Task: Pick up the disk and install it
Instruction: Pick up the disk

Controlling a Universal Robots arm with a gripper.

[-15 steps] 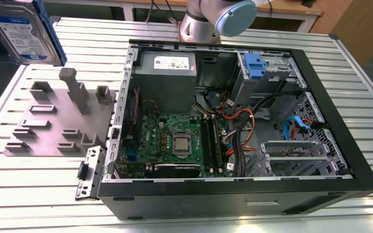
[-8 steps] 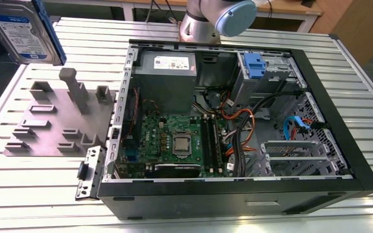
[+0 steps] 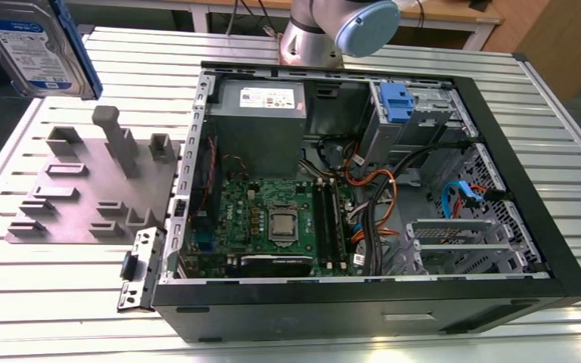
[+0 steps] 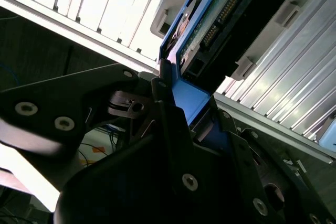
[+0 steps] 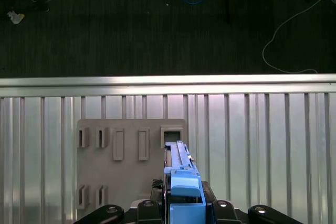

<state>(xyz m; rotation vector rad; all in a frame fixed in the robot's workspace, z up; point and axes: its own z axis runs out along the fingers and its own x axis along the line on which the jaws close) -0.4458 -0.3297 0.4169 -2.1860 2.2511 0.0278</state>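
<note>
Your jaws are pinching the disk point(image 4: 220, 19) by one end. In the second wrist view the black fingers point(image 4: 170, 124) sit on either side of its blue rail point(image 4: 186, 100), and its connector edge and green board face the camera.

In the exterior view the disk point(image 3: 38, 45) hangs in the air at the far left. It stands on end, slightly tilted, with its label towards the camera. It is clear of the tabletop point(image 3: 58, 302) and well apart from the open case point(image 3: 371, 189).

The first wrist view looks down along the disk point(image 5: 181, 182) edge-on, with the grey slotted plate point(image 5: 121, 166) beneath it on the slatted tabletop. In the exterior view that plate point(image 3: 88, 189) lies just beside the case, on the exterior view's left.

Inside the case, a bay with a blue latch point(image 3: 396, 102) sits near the arm point(image 3: 321, 38).
</note>
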